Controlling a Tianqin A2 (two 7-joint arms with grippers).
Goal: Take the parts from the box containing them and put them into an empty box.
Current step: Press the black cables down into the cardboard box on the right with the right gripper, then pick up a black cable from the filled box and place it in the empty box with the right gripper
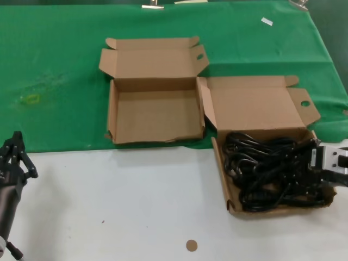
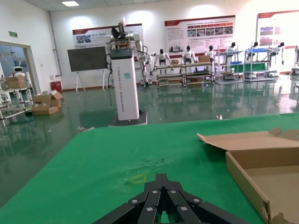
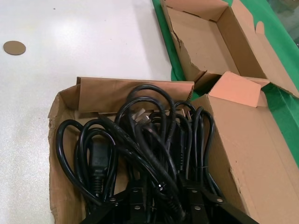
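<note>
The right end effector (image 1: 318, 166) was closing on the power cords (image 1: 266, 171) inside the full box (image 1: 220, 163); the left end effector (image 1: 16, 157) sat pressed together at the table's (image 1: 125, 201) near left.

Cords: black power cords (image 1: 269, 171) lay in a tangled heap of loops, plugs among them, filling the tray before my right arm.
Full box: brown cardboard mailer (image 1: 222, 173), lid hinged open behind, sitting on the white tabletop.
Empty box: brown mailer (image 1: 155, 115), lid open, bare tray, on green cloth, just beside the full one.
</note>
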